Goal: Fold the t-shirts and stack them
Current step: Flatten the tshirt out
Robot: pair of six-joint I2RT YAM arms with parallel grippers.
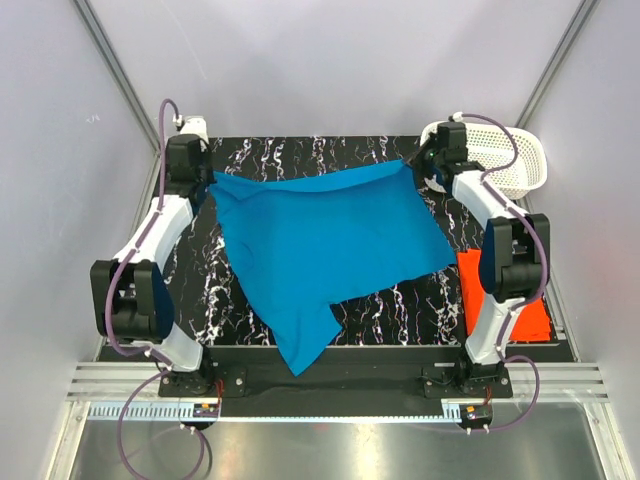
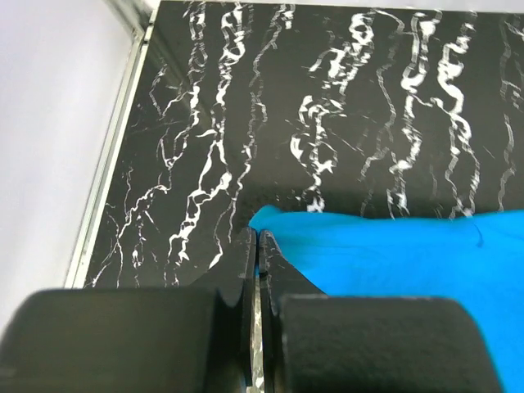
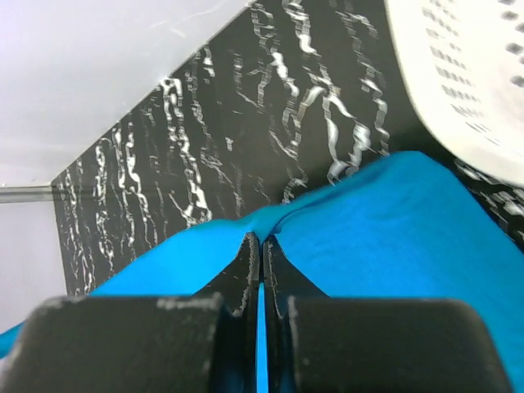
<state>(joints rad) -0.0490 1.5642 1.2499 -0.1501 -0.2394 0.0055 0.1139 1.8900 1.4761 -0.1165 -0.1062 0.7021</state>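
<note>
The bright blue t-shirt (image 1: pixel 325 245) hangs stretched between both arms over the black marbled table, one sleeve drooping toward the near edge. My left gripper (image 1: pixel 208 183) is shut on its far left corner; in the left wrist view the jaws (image 2: pixel 257 239) pinch the blue cloth (image 2: pixel 393 254). My right gripper (image 1: pixel 418 166) is shut on the far right corner; its wrist view shows the blue t-shirt (image 3: pixel 393 237) pinched at the gripper (image 3: pixel 260 239). An orange-red t-shirt (image 1: pixel 470 285) lies folded flat at the right edge, partly hidden behind the right arm.
A white perforated basket (image 1: pixel 520 160) stands at the far right corner, close to the right gripper, also in view as the basket (image 3: pixel 467 74). Grey walls enclose the table (image 1: pixel 300 150) on three sides. The arm bases sit along the near edge.
</note>
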